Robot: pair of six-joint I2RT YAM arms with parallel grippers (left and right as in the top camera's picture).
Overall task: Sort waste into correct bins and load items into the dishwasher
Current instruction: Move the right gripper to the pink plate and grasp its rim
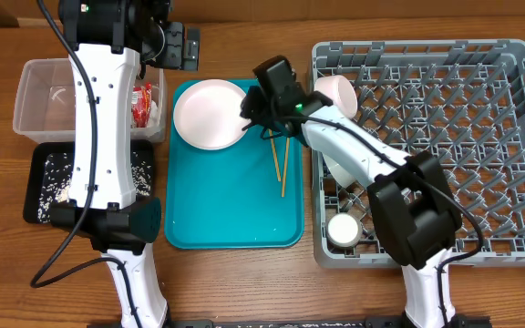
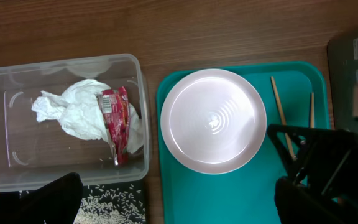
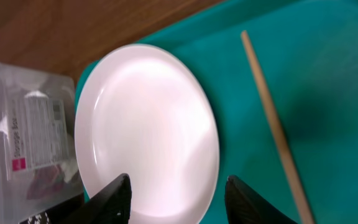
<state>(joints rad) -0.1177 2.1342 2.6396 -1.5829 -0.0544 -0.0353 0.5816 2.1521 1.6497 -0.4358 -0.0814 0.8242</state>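
Right gripper (image 3: 179, 200) hovering open, fingers straddling plate (image 3: 148, 118) rim. Plate sitting in tray's (image 1: 235, 210) far-left corner. Chopsticks (image 1: 280, 178) lying on tray, right of plate. Left gripper (image 1: 182, 46) hanging beyond tray's far-left corner, grip unclear, probably empty.

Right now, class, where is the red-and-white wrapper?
In the overhead view, the red-and-white wrapper lies inside the clear tub on the left side, touching the crumpled napkin, just left of the teal tray.
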